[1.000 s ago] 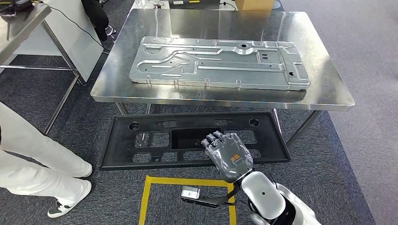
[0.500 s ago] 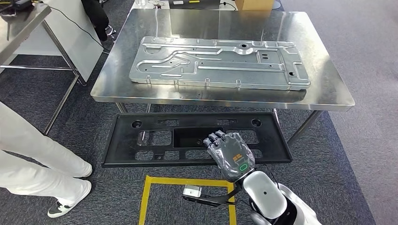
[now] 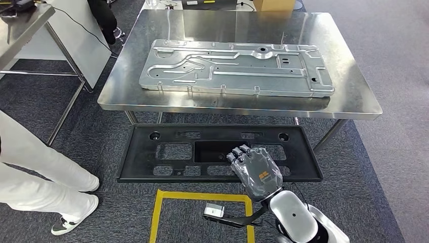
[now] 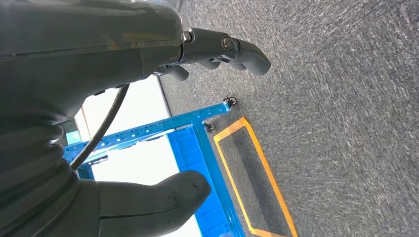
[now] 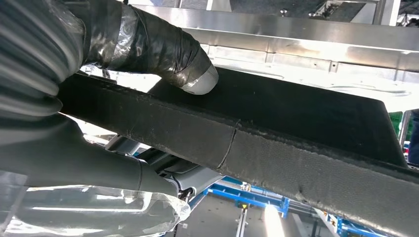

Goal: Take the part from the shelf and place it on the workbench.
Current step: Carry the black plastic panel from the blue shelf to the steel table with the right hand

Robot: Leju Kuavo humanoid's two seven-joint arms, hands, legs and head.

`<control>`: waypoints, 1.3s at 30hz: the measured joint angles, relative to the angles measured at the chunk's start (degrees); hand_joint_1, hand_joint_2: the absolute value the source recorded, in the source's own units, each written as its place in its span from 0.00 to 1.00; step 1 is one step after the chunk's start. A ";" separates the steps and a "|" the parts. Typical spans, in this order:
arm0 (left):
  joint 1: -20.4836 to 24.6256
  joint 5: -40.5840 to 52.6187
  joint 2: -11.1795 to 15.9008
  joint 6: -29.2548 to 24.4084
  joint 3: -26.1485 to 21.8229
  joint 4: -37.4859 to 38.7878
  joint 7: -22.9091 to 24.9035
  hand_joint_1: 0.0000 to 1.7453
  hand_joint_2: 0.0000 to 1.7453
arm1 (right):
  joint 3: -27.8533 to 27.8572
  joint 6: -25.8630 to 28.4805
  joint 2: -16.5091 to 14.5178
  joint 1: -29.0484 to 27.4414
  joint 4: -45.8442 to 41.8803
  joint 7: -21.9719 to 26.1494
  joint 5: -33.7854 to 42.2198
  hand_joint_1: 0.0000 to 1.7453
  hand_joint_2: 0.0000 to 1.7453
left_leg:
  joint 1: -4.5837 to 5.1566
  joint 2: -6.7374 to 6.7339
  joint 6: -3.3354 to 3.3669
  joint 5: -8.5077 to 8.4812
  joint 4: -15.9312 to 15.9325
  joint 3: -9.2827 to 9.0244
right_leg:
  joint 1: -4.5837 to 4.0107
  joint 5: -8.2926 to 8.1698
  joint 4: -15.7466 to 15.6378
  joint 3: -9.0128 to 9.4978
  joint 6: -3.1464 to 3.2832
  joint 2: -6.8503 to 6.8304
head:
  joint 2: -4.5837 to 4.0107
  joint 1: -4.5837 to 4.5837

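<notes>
The part is a long black plastic panel (image 3: 217,152) with several cut-outs, held level in the air just before the near edge of the steel workbench (image 3: 354,96). My right hand (image 3: 255,169) grips its near edge right of the middle. In the right wrist view the fingers lie over the panel (image 5: 296,128) and the thumb is beneath it. My left hand (image 4: 123,94) hangs over grey carpet with its fingers apart and nothing in them.
A large silver stamped metal plate (image 3: 235,68) covers most of the workbench top. A person's white-trousered legs (image 3: 35,172) stand at the left. A yellow taped square (image 3: 200,215) marks the floor below. A second metal table (image 3: 25,25) stands at far left.
The black panel and my right hand have shifted a little to the right and nearer to me. The workbench and the metal plate stay where they were.
</notes>
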State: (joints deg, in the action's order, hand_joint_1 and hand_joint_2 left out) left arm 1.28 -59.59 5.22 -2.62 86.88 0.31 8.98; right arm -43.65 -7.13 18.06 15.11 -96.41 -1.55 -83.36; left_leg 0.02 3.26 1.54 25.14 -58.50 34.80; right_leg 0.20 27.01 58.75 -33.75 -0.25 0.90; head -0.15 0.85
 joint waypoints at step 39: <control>0.00 -0.03 -0.10 0.42 -0.24 0.00 0.06 0.00 1.00 | 0.55 -0.56 0.23 1.41 -0.48 0.30 1.07 1.00 1.00 | 0.00 0.02 0.00 0.01 0.00 0.01 | 0.00 0.01 0.00 0.01 0.00 -0.01 | 0.00 0.00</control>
State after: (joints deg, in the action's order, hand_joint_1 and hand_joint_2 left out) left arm 1.28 -59.62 5.13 -2.20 86.64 0.31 9.04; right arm -43.10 -7.69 18.29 16.52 -96.89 -1.25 -82.29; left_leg 0.02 3.28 1.55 25.15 -58.50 34.81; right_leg 0.20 27.02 58.75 -33.74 -0.25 0.89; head -0.15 0.85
